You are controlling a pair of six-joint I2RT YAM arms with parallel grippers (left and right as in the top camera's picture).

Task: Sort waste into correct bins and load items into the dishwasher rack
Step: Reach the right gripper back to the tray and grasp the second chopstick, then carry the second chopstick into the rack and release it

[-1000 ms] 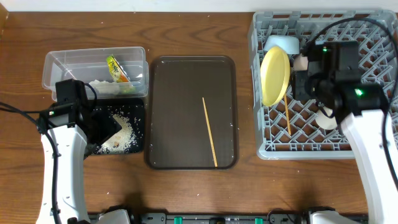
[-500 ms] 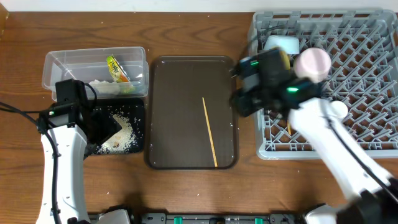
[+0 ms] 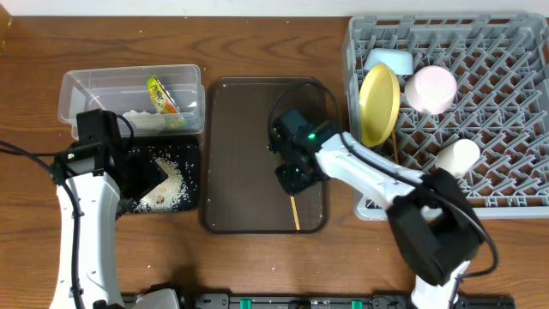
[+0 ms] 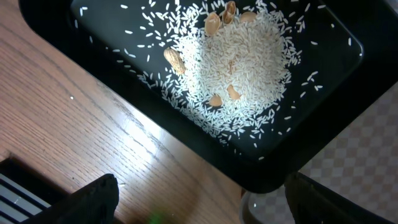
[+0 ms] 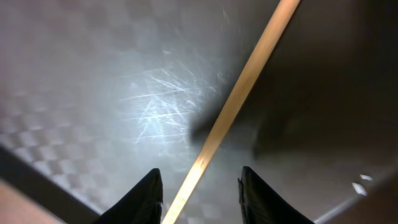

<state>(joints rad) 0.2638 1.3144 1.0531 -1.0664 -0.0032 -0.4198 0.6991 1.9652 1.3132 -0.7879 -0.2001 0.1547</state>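
My right gripper is open low over the dark brown serving tray. A thin wooden chopstick lies flat on the tray between its open fingers; its free end shows in the overhead view. My left gripper is open and empty over the near edge of the black tray, which holds rice scraps. The clear tub holds the printed wrapper and white paper. The grey rack holds the yellow plate, pink bowl, light blue bowl, white cup and a second chopstick.
The brown serving tray lies between the two bins at the left and the rack at the right. Several peanut shells lie among the rice. Bare wood table runs along the back and front edges.
My right arm swung left from the rack to the brown tray and came down over the chopstick. The pink bowl now stands uncovered in the rack. The left arm has not moved.
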